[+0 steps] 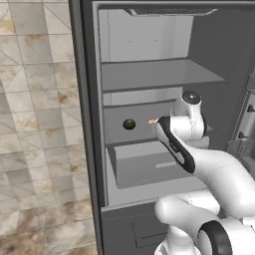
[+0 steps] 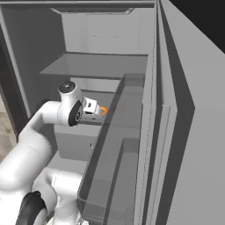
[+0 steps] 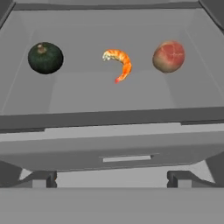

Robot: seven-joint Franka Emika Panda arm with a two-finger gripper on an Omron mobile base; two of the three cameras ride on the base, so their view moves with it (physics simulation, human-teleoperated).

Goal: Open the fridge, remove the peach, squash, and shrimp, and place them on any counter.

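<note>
Fingers (image 3: pixel 177 178) spread wide and empty before the fridge (image 1: pixel 149 74) shelf's front edge, with shrimp (image 3: pixel 119 64) at twelve o'clock, squash (image 3: pixel 45 57) at ten, peach (image 3: pixel 169 56) at one, clear gaps between all three.

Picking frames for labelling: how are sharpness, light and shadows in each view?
Hand view: sharp, evenly lit; squash, shrimp and peach cast only faint shadows. Left base view: slightly soft, squash dark, shrimp half hidden by the arm. Right base view: flat grey, a translucent door bin veils the shelves.
</note>
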